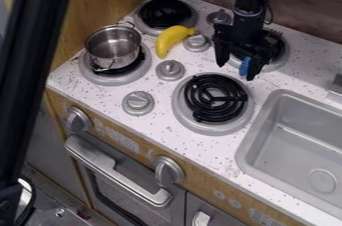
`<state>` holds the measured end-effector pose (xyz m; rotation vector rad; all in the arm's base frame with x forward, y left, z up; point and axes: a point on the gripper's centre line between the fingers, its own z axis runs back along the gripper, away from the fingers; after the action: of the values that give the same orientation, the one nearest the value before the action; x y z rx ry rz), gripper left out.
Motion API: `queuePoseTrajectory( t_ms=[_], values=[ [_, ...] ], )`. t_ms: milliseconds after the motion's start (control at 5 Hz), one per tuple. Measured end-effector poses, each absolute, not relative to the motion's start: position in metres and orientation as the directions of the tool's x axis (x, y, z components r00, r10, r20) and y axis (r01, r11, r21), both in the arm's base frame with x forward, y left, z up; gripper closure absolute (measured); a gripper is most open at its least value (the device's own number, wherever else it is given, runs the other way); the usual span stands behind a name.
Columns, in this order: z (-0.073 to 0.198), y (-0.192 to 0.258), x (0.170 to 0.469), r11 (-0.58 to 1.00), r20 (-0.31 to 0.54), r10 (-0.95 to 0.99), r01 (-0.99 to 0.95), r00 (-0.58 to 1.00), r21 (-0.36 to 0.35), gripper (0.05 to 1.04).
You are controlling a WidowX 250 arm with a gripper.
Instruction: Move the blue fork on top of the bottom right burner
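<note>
A speckled toy-kitchen counter (pixel 157 127) runs from upper L to lower R of frame, w/ a gray sink (pixel 257 135) set in at lower R and an oven handle (pixel 115 174) at lower L. A lone black robot arm (pixel 248 0) hangs in from top edge, R of ctr, the only arm near the work. The btm R burner (pixel 214 118), just R of frame ctr, is the goal; its coil is bare. The top R burner (pixel 284 56) sits partly behind the gripper (pixel 236 71), upper R, whose jaws stand apart, released, pointing down-frame. A steel pot (pixel 113 45) rests on the btm L burner (pixel 107 79), L side of frame; a yellow banana (pixel 172 39) lies at upper ctr, near a gray knob (pixel 197 43).

Smallest is the blue fork (pixel 244 66), upper R, by the top R burner. Key relation: the visible blue part lies btwn the jaws, nearer the frame-R finger than the L, long axis approx. up-down in frame, slightly tilted, roughly in line w/ the fingers. Whether it touches the R finger can't be told. Next, prob.: center the jaws on it, close across its narrow width, lift, then carry down-frame and a bit L. An off-center close could tip or twist it.
</note>
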<state>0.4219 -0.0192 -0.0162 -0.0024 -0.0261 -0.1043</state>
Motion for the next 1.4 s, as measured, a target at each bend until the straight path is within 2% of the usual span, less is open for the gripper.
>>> queuePoseTrajectory(
  t_ms=[200,600,800,1200,1400],
  values=[
    [-0.032,-0.025,0.433,0.996,0.002,-0.087,0.087,0.996,-0.033,0.085],
    [-0.048,-0.028,0.46,0.996,-0.012,-0.084,0.084,0.996,0.003,0.085],
    [-0.057,-0.031,0.463,0.997,-0.028,-0.08,0.08,0.996,0.0,0.118],
    [-0.059,-0.028,0.46,0.996,-0.006,-0.088,0.088,0.996,0.015,0.68],
    [-0.058,-0.027,0.453,0.996,0.009,-0.086,0.086,0.996,0.02,0.721]
  ],
)
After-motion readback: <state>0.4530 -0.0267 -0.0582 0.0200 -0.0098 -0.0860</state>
